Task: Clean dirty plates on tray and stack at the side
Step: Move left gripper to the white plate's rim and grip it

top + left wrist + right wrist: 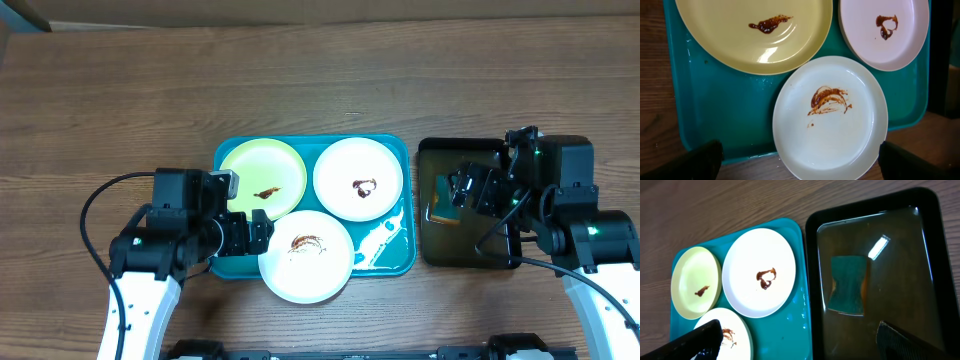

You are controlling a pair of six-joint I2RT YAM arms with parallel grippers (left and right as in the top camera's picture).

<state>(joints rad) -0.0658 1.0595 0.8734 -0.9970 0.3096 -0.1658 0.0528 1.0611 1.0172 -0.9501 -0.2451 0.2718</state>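
Right, count three on the teal tray [392, 262]: one yellow-green plate [262, 177] far left, one far white plate [358, 178] to its right, and one near white plate [305, 255] whose near edge hangs past the rim over the table [100, 100]. Each carries a single brown smear. Your two grippers are both spread wide, holding nothing. The left gripper [262, 232] sits at the tray's near-left corner (leaving it in view from overhead), and the right gripper [462, 188] is over the one black tray [424, 200], covering part of its single sponge [848, 284]. Both wrist views show only the fingertips.
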